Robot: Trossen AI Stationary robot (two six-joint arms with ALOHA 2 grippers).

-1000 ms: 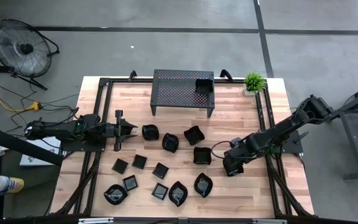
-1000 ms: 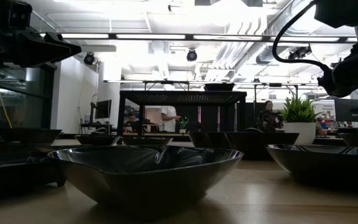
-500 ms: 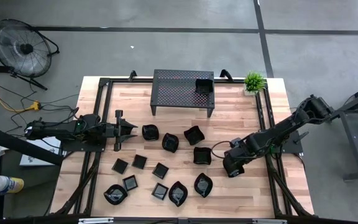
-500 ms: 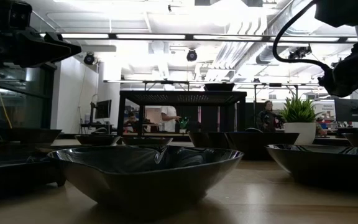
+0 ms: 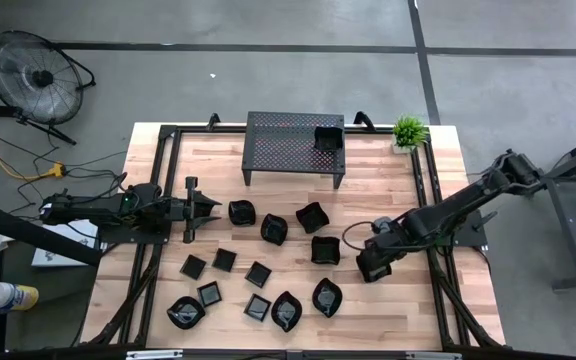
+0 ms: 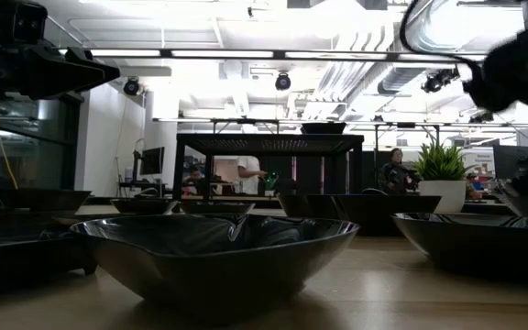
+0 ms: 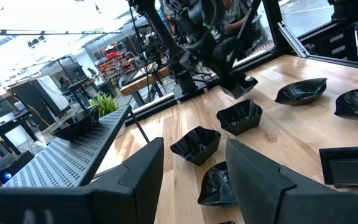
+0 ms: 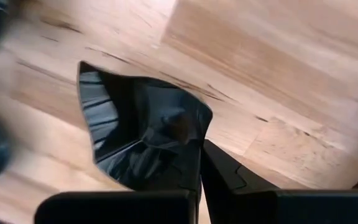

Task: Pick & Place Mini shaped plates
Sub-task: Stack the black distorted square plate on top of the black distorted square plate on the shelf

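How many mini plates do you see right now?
14 mini plates: one on the rack, one in the right gripper, twelve loose on the table. Others may be hidden.

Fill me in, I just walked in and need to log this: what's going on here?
A two-armed robot is sorting mini shaped plates on a wooden table. The right end effector is shut on one black plate just right of the cluster. The left end effector hangs open at the table's left. One plate sits on the perforated rack.

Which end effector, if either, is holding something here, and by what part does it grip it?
The right end effector is shut on the rim of a mini shaped plate, pinching one edge. The left end effector is open, holding nothing, at the table's left side.
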